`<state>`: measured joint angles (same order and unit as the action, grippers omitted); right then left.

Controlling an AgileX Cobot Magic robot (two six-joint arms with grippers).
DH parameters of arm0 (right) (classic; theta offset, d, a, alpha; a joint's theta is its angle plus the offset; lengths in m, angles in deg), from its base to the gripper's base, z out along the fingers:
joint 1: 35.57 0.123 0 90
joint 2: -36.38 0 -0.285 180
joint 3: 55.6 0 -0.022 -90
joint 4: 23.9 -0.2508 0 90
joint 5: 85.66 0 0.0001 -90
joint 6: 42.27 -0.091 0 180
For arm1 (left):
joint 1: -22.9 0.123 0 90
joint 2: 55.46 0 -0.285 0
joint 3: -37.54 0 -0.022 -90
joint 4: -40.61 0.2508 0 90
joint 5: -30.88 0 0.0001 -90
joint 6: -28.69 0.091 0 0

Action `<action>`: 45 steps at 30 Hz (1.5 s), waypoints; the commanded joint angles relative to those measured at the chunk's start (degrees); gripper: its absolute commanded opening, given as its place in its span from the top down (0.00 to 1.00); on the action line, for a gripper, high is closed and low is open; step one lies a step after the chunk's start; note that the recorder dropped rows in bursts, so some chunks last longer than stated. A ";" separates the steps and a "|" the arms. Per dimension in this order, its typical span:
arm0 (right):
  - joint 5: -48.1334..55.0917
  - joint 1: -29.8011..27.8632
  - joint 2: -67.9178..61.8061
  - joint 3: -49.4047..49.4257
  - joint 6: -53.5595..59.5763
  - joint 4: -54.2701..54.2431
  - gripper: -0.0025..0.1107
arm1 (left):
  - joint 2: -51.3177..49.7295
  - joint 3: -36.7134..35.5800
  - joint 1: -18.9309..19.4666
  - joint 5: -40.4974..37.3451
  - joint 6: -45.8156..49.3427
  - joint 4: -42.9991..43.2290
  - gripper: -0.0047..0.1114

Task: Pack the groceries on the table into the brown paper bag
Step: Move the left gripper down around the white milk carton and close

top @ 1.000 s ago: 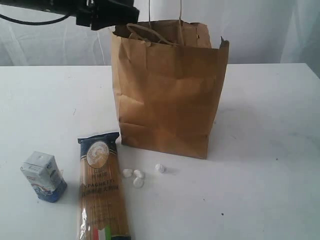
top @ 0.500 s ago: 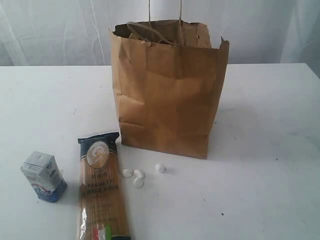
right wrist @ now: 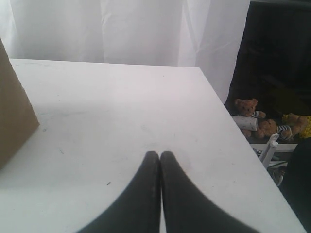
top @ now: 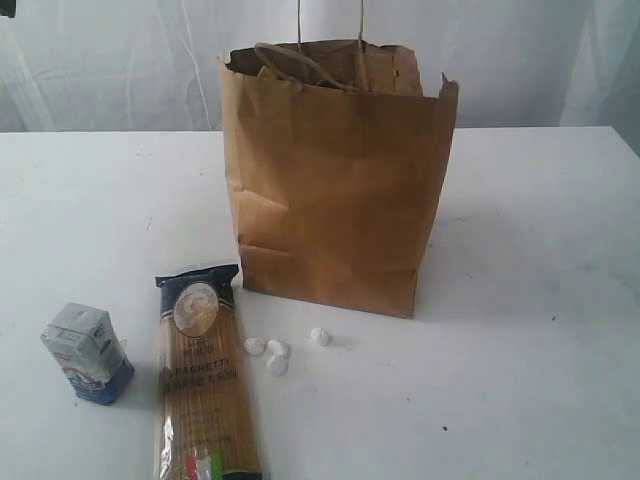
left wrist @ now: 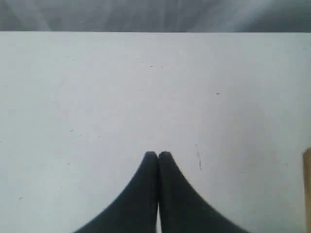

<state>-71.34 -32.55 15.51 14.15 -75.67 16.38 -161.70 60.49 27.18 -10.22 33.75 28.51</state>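
Note:
The tall brown paper bag [top: 335, 175] stands upright mid-table with its loop handles up; its inside is hidden. In front of it lie the long spaghetti packet [top: 203, 380] and, further left, the small blue-white carton [top: 87, 353] on the white table [top: 530, 300]. My left gripper [left wrist: 157, 154] is shut and empty above bare tabletop, with a sliver of the bag [left wrist: 307, 184] at the frame's edge. My right gripper [right wrist: 160, 154] is also shut and empty, with the bag's corner [right wrist: 14, 111] off to one side. The pouch, jars and spice bottle are out of view.
A few small white lumps [top: 272, 352] lie on the table between the spaghetti and the bag. In the right wrist view the table's side edge [right wrist: 243, 141] drops off, with teddy bears [right wrist: 252, 116] beyond it. A white curtain hangs behind.
The left arm, above the bag's left rim one second ago, has pulled away to the upper left; only a dark tip shows in the exterior view's corner now. Objects have not moved.

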 commanded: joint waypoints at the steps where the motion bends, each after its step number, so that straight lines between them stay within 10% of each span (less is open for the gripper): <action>1: -0.72 -0.18 -0.18 0.21 -0.47 0.00 0.98 | 4.67 -3.87 0.24 1.94 -5.48 3.32 0.96; 13: -1.11 -0.18 -0.18 0.21 -1.82 0.00 0.98 | 28.53 -40.41 0.24 33.69 -8.06 3.29 0.96; 24: -1.11 -0.18 -0.18 0.21 -1.82 0.00 0.98 | 49.49 -70.55 0.24 36.39 -1.86 3.70 0.96; 36: -1.11 -0.18 -0.18 0.21 -1.82 0.00 0.98 | 55.08 -73.67 0.12 32.87 0.16 3.70 0.96; 42: -1.11 -0.18 -0.18 0.21 -1.82 0.00 0.98 | 55.08 -73.67 0.12 15.93 5.79 3.01 0.95; 45: -1.11 -0.18 -0.18 0.21 -1.82 0.00 0.98 | 55.08 -73.40 0.12 10.71 13.00 -4.84 0.76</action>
<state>-72.13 -32.55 15.51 14.15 -77.23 16.38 -106.88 -12.86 27.39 4.66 41.26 29.38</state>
